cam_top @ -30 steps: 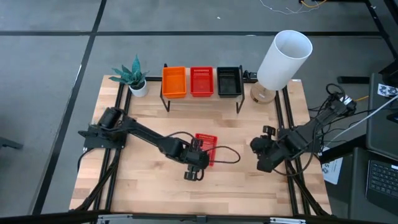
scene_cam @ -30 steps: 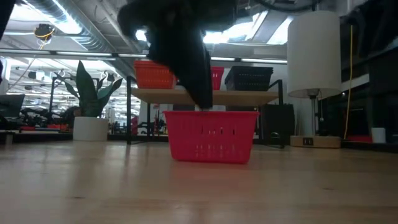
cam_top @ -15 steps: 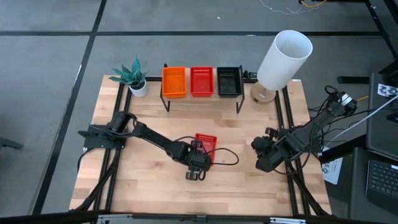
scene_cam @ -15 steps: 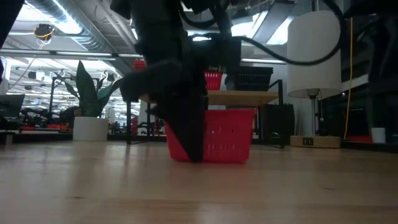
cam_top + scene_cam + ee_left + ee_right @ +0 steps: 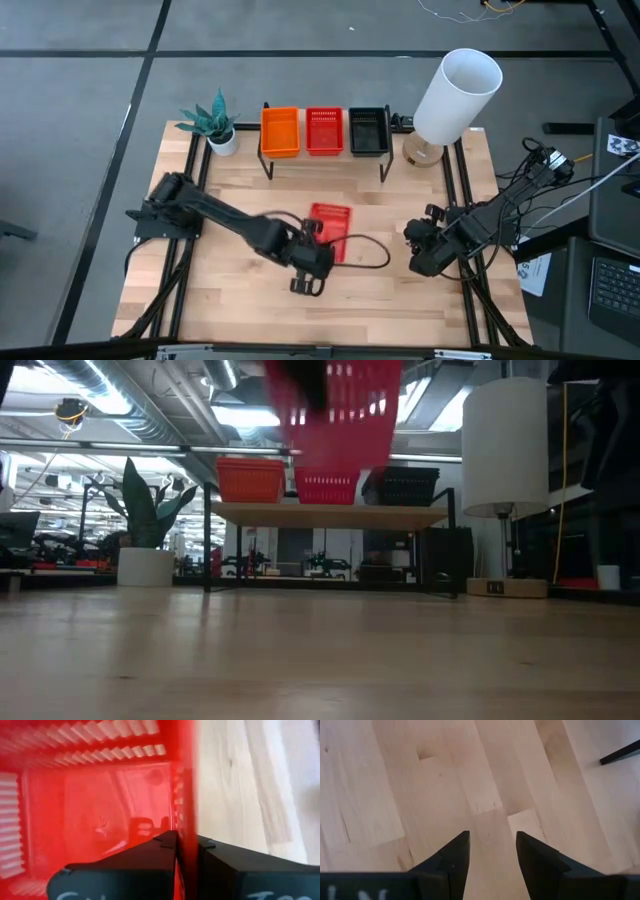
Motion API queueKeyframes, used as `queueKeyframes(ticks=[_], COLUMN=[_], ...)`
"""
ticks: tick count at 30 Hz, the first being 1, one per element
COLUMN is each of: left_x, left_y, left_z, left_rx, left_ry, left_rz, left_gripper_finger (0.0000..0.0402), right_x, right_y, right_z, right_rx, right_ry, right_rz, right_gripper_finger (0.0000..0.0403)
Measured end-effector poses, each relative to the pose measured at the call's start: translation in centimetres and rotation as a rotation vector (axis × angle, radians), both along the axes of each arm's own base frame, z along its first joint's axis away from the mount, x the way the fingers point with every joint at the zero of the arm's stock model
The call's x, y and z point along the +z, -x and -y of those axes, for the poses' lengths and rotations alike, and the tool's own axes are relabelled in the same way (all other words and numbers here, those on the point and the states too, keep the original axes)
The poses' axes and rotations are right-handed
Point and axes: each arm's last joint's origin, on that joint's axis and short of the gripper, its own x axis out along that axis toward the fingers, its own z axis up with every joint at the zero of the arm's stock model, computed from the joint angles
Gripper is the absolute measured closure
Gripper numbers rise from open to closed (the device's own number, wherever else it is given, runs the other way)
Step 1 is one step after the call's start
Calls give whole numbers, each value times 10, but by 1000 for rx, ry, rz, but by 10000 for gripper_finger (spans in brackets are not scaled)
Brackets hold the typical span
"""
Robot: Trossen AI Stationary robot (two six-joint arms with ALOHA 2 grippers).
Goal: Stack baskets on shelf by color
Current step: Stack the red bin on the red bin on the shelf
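Note:
A red basket (image 5: 331,225) hangs in the air over the table's middle, with my left gripper (image 5: 185,840) shut on it; in the low view it shows high up and blurred (image 5: 335,405). The shelf (image 5: 325,160) stands at the far edge on thin black legs. An orange basket (image 5: 280,131), a red basket (image 5: 324,131) and a black basket (image 5: 368,131) rest in a row on it. My right gripper (image 5: 492,837) waits open above bare wood at the right (image 5: 423,255). My left gripper pinches one upright wall of the red basket (image 5: 184,805), one finger inside the basket and one outside. The fingers slant down from the table's left side. The basket is lifted clear of the table, its open side up.
A white lamp (image 5: 455,92) stands at the far right beside the shelf, and a small potted plant (image 5: 217,125) at the shelf's left end. A cable (image 5: 368,255) loops over the wood right of the held basket. Bare wood lies between the basket and the shelf.
My left gripper has sunk onto the red basket's wall, shut on it and then risen. The basket stood on the table; now it hangs clear of it.

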Motion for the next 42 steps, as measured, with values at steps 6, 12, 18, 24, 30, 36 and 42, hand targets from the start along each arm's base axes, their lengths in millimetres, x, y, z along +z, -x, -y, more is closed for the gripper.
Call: queueKeyframes(ticks=[6, 12, 18, 24, 30, 36, 42], left_x=[92, 150, 154, 130, 116, 99, 84], left_y=[16, 19, 21, 31, 35, 23, 13], left_z=[-29, -93, -188, -257, -281, -287, -292], left_rx=[24, 71, 136, 241, 234, 173, 196], left_ry=[-164, -277, -182, -112, -45, -37, -30], left_rz=[161, 284, 230, 146, 126, 92, 55], left_gripper_finger=[401, 401, 401, 401, 401, 401, 401], right_x=[0, 0, 0, 0, 0, 1, 1], right_y=[0, -1, -1, -1, -1, -1, -1], right_z=[0, 1, 1, 1, 1, 1, 1], right_rx=[-1, -2, 22, 39, 40, 36, 36], right_ry=[5, 28, 40, 48, 50, 66, 66], right_rz=[6, 21, 16, 11, 12, 24, 24], right_gripper_finger=[242, 242, 242, 242, 242, 242, 242])
